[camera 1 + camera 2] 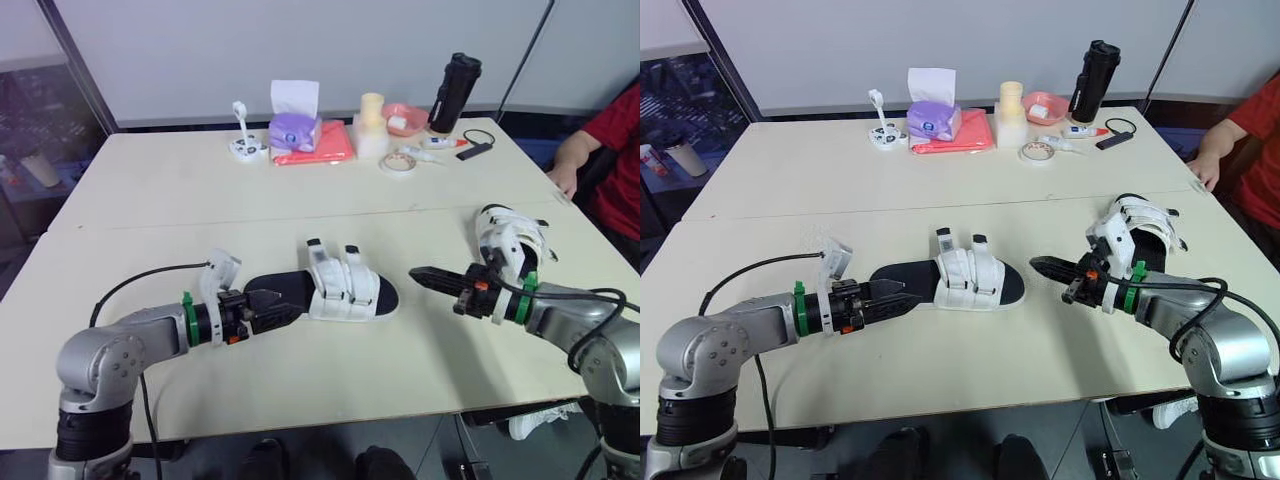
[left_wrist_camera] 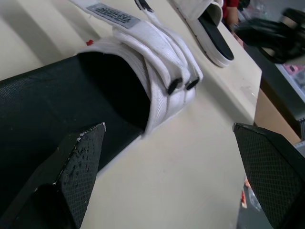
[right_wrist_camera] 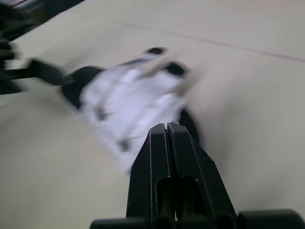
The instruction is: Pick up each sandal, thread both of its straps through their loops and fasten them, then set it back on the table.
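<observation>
A white-strapped sandal [image 1: 345, 290] with a black sole lies flat mid-table, both straps across its top. My left gripper [image 1: 283, 305] is open at its heel end. In the left wrist view one finger [image 2: 78, 164] hangs over the black sole [image 2: 57, 105] and the other is off to the side above the table. A second white sandal [image 1: 505, 240] rests near the right edge. My right gripper [image 1: 418, 273] is shut and empty. It points toward the middle sandal's toe with a gap between, and the second sandal is just behind its wrist.
At the table's far side stand a purple tissue box [image 1: 294, 128], a red cloth [image 1: 322, 146], a pink bowl [image 1: 405, 118], a tape roll [image 1: 400, 162] and a black bottle [image 1: 455, 92]. A person in a red sleeve [image 1: 612, 140] sits at the right edge.
</observation>
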